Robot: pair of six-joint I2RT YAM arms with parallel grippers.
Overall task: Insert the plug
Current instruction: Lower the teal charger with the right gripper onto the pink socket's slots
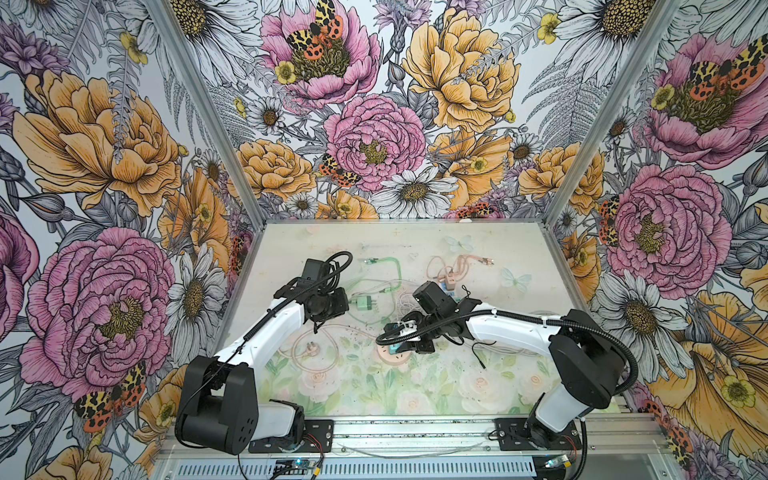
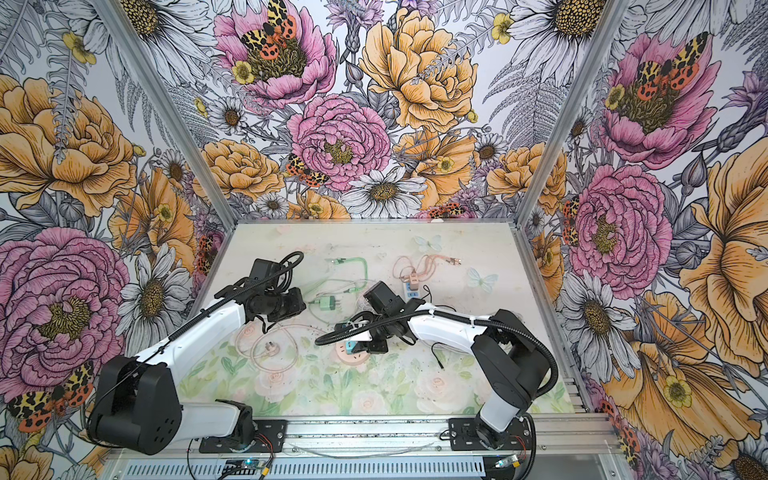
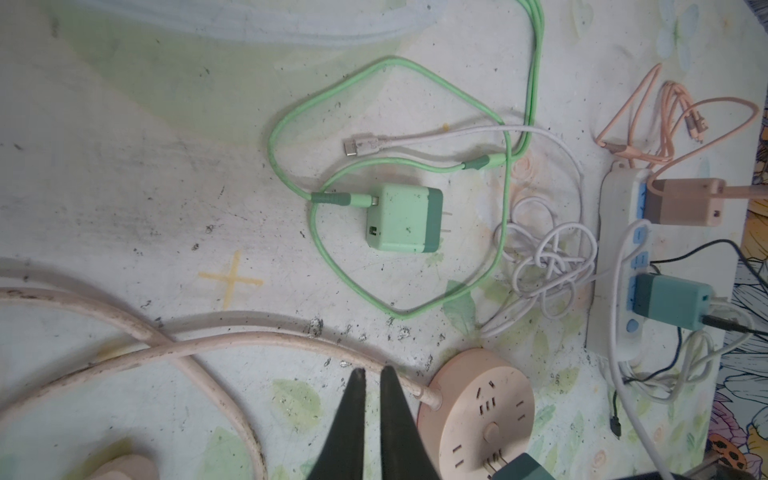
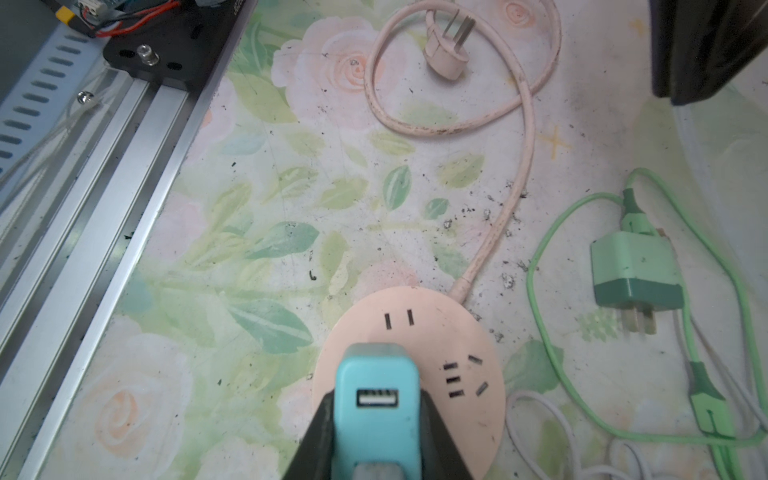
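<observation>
Teal between black: pinching the teal adapter [image 4: 368,368] in the right gripper [image 4: 376,395], closing only partway and pressing on its two flat sides, showing its USB port back toward the wrist. Aiming the prongs [image 3: 493,462] out past the fingertips, along the same line as the fingers, so running the adapter's long axis straight from the wrist into the round pink socket hub [image 4: 440,332] lying directly ahead of and under the jaws. Appearing, in the left wrist view, to be meeting the hub's face with the blades near the rim closest to the gripper, but being unable to tell whether entering slots or only resting on plastic. Leaving a free two-slot pair [image 4: 399,320] uncovered just beyond the adapter's far edge. Judging the coming move to be a straight push along that axis, needing the blades squared to the slots beneath them rather than any sideways travel. Passing, beyond the hub's far side, the pink cable [image 4: 521,166] looping round to a loose pink plug [image 4: 446,52], and, off to one side and well apart, a green charger [image 4: 636,270]. Reaching last the left gripper [image 3: 372,374], slightly open on nothing, hanging over that cable beside the hub and plainly being the worse placed of the two arms for this push.
</observation>
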